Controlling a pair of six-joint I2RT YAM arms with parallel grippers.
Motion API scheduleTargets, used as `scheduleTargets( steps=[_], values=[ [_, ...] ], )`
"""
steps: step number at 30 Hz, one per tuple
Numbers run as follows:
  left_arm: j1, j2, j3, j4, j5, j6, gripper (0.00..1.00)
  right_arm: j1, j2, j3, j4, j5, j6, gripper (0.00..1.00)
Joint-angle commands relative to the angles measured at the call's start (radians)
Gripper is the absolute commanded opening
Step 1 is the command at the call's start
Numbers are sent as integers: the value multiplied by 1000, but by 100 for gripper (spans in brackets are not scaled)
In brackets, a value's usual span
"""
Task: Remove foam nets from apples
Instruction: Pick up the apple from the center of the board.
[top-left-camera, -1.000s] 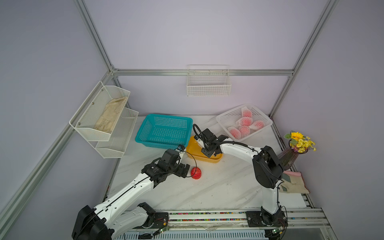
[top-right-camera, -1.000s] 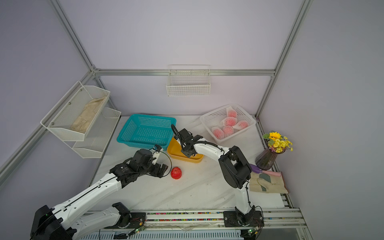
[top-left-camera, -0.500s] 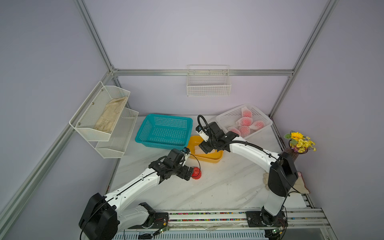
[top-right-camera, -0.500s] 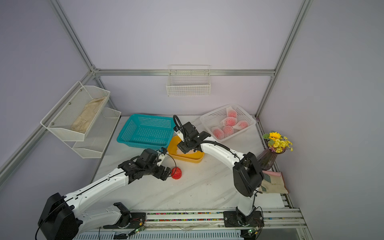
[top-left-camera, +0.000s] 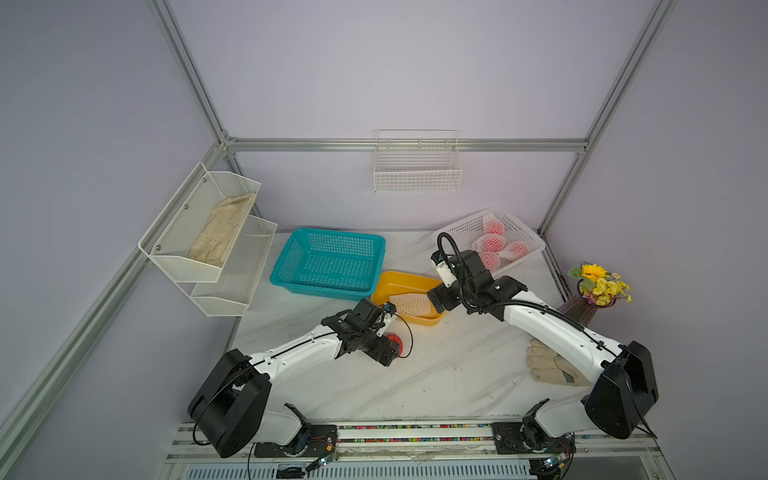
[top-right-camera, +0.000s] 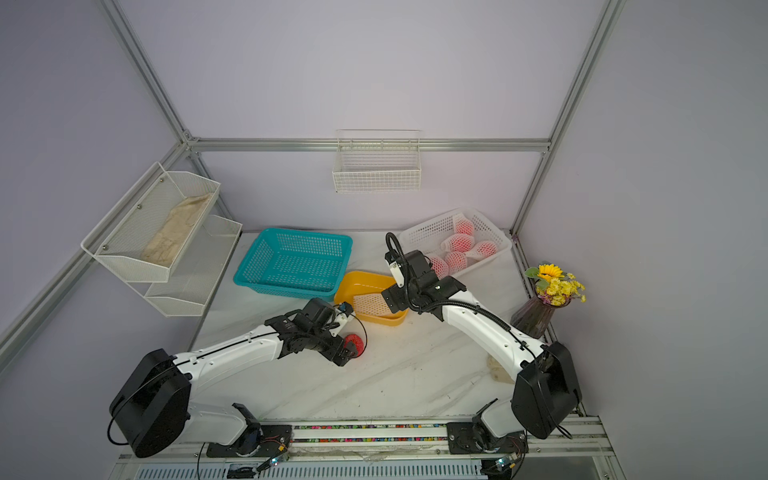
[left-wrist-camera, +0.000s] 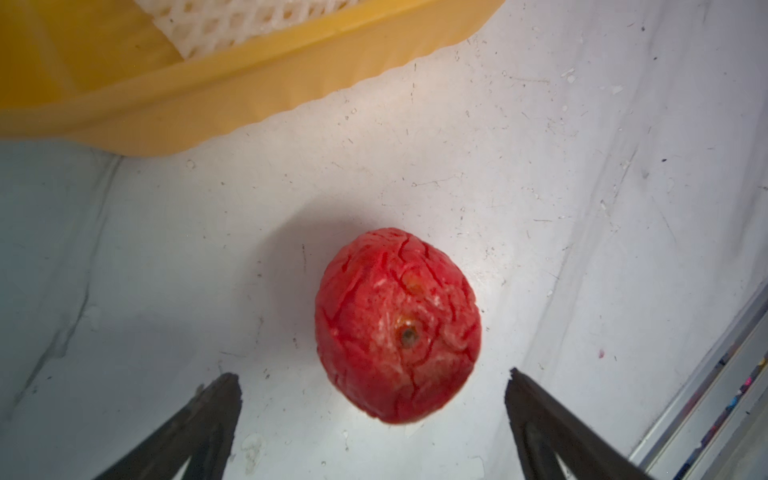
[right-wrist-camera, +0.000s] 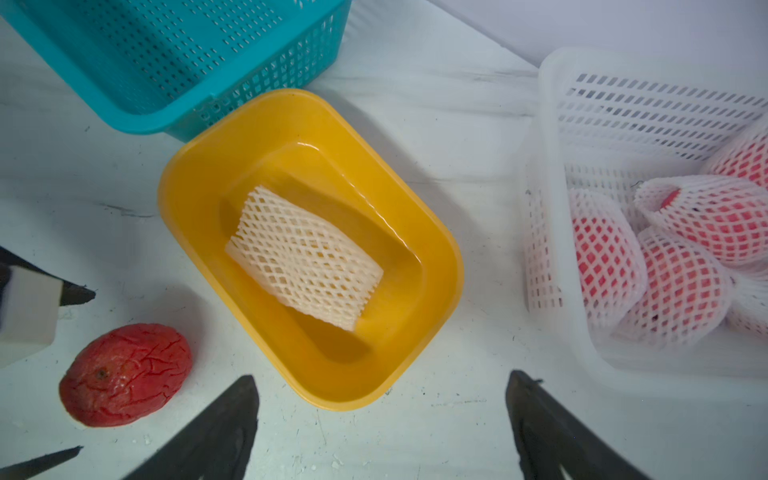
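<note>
Both arms are in new spots. Back from the yellow tub (right-wrist-camera: 199, 174), the right gripper (right-wrist-camera: 382, 382) has jaws wide apart, and one foam net (right-wrist-camera: 305, 257) lies inside. With jaws apart too, the left gripper (left-wrist-camera: 372, 374) hovers by the bare apple (left-wrist-camera: 397, 326) on the table (left-wrist-camera: 519, 166).

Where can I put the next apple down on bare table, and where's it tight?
The widest bare table lies between the yellow tub and the rail, with the glove at one side. A narrower strip runs between the teal basket and the white basket. It is crowded where the bare apple, left pincer and tub sit close together.
</note>
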Motion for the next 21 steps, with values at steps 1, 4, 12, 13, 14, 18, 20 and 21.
scheduleTargets(
  steps=[1, 4, 12, 13, 14, 18, 20, 21],
  values=[
    [-4, 52, 78, 47, 33, 41, 97, -7, -18, -3, 32, -11, 30, 96],
    [-4, 95, 91, 48, 28, 53, 93, -14, -15, -13, 35, -16, 29, 96],
    [-13, 137, 103, 46, 28, 81, 77, -20, -6, -25, 52, -31, 32, 96],
    [-14, 134, 104, 44, 30, 81, 75, -20, -7, -27, 52, -32, 34, 96],
    [-17, 127, 103, 40, 29, 81, 73, -20, -8, -27, 51, -32, 34, 96],
    [-22, 69, 113, -21, 18, 66, 65, -20, -22, -27, 47, -27, 40, 96],
    [-22, 7, 123, -65, -3, 46, 62, -21, -39, -32, 46, -19, 40, 96],
    [-21, -38, 131, -90, -20, 38, 61, -20, -47, -34, 46, -15, 40, 96]
  ],
)
